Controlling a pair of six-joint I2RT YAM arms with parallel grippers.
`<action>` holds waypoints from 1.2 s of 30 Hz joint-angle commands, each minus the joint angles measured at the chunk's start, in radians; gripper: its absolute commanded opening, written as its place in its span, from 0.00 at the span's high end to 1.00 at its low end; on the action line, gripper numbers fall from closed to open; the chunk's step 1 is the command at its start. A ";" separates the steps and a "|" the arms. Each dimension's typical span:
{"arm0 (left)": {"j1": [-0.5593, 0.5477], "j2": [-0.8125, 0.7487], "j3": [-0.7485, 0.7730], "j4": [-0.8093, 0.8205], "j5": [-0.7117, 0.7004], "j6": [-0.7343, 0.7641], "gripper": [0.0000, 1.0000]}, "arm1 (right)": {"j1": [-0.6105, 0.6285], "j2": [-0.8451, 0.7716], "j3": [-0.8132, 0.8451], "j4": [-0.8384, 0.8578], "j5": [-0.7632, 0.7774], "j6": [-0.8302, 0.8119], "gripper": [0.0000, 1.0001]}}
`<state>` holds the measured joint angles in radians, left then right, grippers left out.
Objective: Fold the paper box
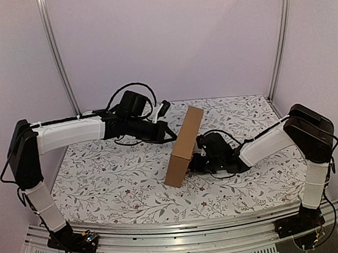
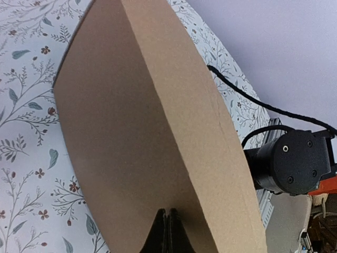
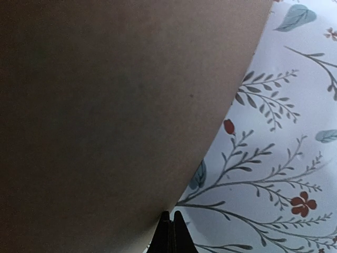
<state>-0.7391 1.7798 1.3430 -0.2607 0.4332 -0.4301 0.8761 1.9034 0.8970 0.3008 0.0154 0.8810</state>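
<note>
**Operator:** Where was the paper box (image 1: 184, 146)?

**Robot:** It stood on one of its long narrow sides on the table (image 1: 114, 178), a little right of the middle. It was a shallow rectangular shape of plain brown cardboard. It ran slantwise from the far side toward the near edge. One broad face was turned to my left arm and the other to my right, so it sat between my two grippers.

**Operator:** And your left gripper (image 1: 171, 137)?

**Robot:** Its fingers (image 2: 167, 234) were pressed fully together with nothing between them. The tips pointed at the broad face on my left, near the middle of the box's length, and looked to be touching the cardboard.

**Operator:** The right one?

**Robot:** My right gripper (image 1: 195, 156) was likewise closed tight and empty. Its tips lay at the lower edge of the opposite broad face, where the cardboard met the table. I could not tell whether they pressed on it. From that wrist the brown face filled most of the view.

**Operator:** Anything else nearby?

**Robot:** The table carried a leaf-and-flower pattern. Past the box, from my left wrist, I saw the black wrist of my right arm (image 2: 289, 163) and a black cable (image 2: 247, 100) running beyond the box's upper edge.
</note>
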 commanded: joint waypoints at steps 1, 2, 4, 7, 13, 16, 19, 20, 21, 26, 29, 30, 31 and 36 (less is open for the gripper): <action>-0.037 -0.044 -0.023 0.001 -0.013 0.003 1.00 | 0.011 0.052 0.067 0.040 -0.057 -0.004 1.00; -0.042 -0.048 -0.027 0.001 -0.017 0.001 1.00 | 0.017 0.058 0.077 0.040 -0.060 -0.006 1.00; -0.049 -0.056 -0.036 0.003 -0.024 -0.002 1.00 | 0.019 0.073 0.091 0.040 -0.069 -0.011 1.00; -0.058 -0.073 -0.054 0.003 -0.040 -0.005 1.00 | 0.018 0.087 0.087 0.037 -0.067 -0.020 1.00; -0.060 -0.100 -0.096 0.004 -0.073 -0.006 1.00 | 0.005 0.037 0.012 0.009 -0.021 -0.061 1.00; -0.060 -0.112 -0.115 0.002 -0.102 -0.004 1.00 | -0.012 0.002 -0.040 -0.016 0.027 -0.083 1.00; -0.059 -0.126 -0.133 0.000 -0.134 -0.003 0.99 | -0.022 -0.056 -0.092 -0.054 0.069 -0.109 0.98; -0.059 -0.130 -0.137 -0.003 -0.144 -0.003 0.99 | -0.023 -0.086 -0.108 -0.065 0.085 -0.117 0.97; -0.059 -0.135 -0.141 -0.009 -0.154 -0.002 0.99 | -0.024 -0.106 -0.126 -0.077 0.101 -0.132 0.96; -0.057 -0.166 -0.148 -0.063 -0.227 0.009 0.97 | -0.026 -0.229 -0.165 -0.170 0.180 -0.198 0.92; -0.057 -0.206 -0.163 -0.081 -0.268 0.015 0.93 | -0.026 -0.306 -0.167 -0.244 0.230 -0.246 0.88; -0.057 -0.221 -0.168 -0.087 -0.279 0.017 0.90 | -0.025 -0.337 -0.165 -0.269 0.247 -0.260 0.87; -0.056 -0.234 -0.173 -0.094 -0.292 0.020 0.86 | -0.026 -0.356 -0.162 -0.293 0.268 -0.283 0.87; -0.050 -0.305 -0.189 -0.122 -0.355 0.042 0.70 | -0.026 -0.476 -0.131 -0.431 0.359 -0.378 0.80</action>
<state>-0.7891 1.5341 1.1748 -0.3405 0.1551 -0.4129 0.8551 1.5055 0.7403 0.0151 0.2634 0.6067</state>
